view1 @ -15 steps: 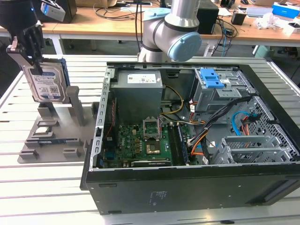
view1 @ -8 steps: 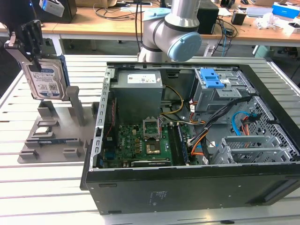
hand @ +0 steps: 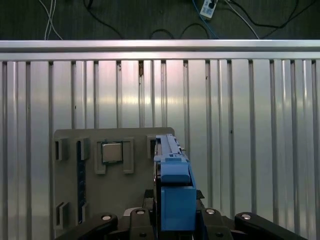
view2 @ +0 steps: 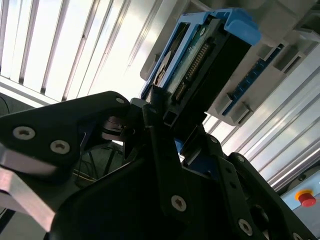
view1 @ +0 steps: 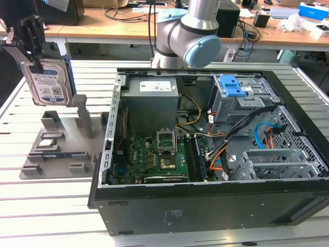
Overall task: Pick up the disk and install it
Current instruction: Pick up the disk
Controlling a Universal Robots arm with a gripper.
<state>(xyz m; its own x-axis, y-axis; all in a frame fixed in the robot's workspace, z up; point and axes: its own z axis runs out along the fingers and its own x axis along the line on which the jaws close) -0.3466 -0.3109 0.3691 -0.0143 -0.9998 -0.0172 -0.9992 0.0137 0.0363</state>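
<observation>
The disk (view1: 49,80), a silver hard drive with a white-and-blue label and a blue frame, hangs upright in the air at the exterior view's far left. My gripper (view1: 31,38) is shut on its upper edge. It is held above the grey holder tray (view1: 56,149), clear of the tray's upright posts. In the first wrist view the disk (hand: 172,185) appears edge-on between my black fingers (hand: 150,220), over the tray (hand: 115,200). The second wrist view shows the disk's connector end (view2: 200,65) clamped in my gripper (view2: 170,120).
The open computer case (view1: 205,206) lies to the exterior view's right of the tray, with a motherboard (view1: 154,154), cables and a blue latch plate (view1: 232,87) at the drive bay. A small square chip (hand: 112,152) rests on the tray. The arm's base (view1: 190,36) stands behind the case.
</observation>
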